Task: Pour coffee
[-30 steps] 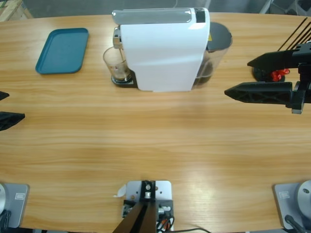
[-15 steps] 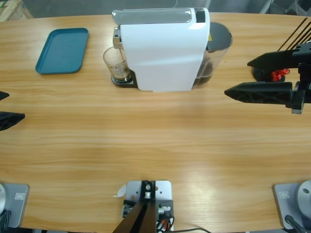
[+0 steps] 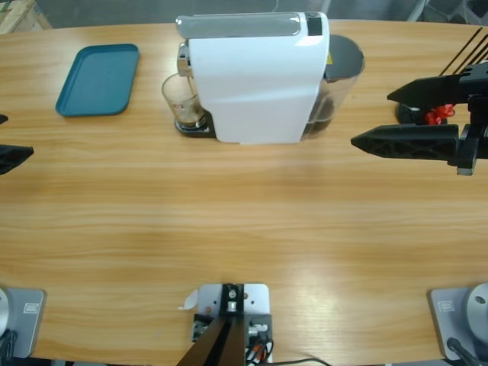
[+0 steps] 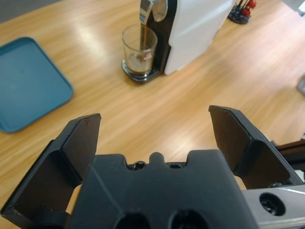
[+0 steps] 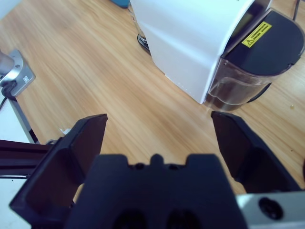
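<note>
A clear glass (image 3: 181, 97) stands on the drip stand under the spout of a white coffee machine (image 3: 255, 84). A little dark coffee (image 4: 138, 69) with tan foam lies in the glass (image 4: 139, 47), and a thin brown stream runs into it from the spout. My left gripper (image 3: 8, 139) is at the table's left edge, open and holding nothing, far from the glass. In its wrist view the left gripper (image 4: 155, 124) points at the glass. My right gripper (image 3: 371, 120) is open to the right of the machine, and the right gripper (image 5: 159, 124) faces the machine's side (image 5: 190, 43).
A teal tray (image 3: 99, 78) lies at the back left, left of the glass. The machine's dark water tank (image 3: 341, 72) sits on its right end. A black wire holder with red capsules (image 3: 435, 116) stands behind the right gripper.
The left gripper has shifted slightly toward the far side of the table. The right gripper has barely moved.
</note>
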Robot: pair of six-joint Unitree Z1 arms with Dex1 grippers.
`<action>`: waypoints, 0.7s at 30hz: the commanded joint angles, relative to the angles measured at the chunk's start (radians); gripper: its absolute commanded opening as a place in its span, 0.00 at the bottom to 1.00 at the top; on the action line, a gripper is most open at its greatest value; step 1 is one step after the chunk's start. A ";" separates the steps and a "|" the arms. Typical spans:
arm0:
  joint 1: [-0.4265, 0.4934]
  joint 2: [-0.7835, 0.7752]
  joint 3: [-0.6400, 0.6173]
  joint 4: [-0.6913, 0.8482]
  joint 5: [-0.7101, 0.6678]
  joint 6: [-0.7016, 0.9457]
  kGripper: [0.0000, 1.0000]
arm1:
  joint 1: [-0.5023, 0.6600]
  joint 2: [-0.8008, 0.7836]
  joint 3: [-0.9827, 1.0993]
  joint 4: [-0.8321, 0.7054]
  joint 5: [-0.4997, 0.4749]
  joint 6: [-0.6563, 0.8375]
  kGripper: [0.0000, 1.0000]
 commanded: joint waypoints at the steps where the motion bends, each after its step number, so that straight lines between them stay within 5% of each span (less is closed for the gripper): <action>1: -0.013 -0.005 -0.001 -0.017 0.022 0.013 1.00 | 0.013 0.040 0.029 -0.036 -0.011 0.006 1.00; 21: -0.017 0.056 -0.011 -0.013 0.027 0.013 1.00 | 0.013 0.078 0.018 -0.065 -0.009 0.006 1.00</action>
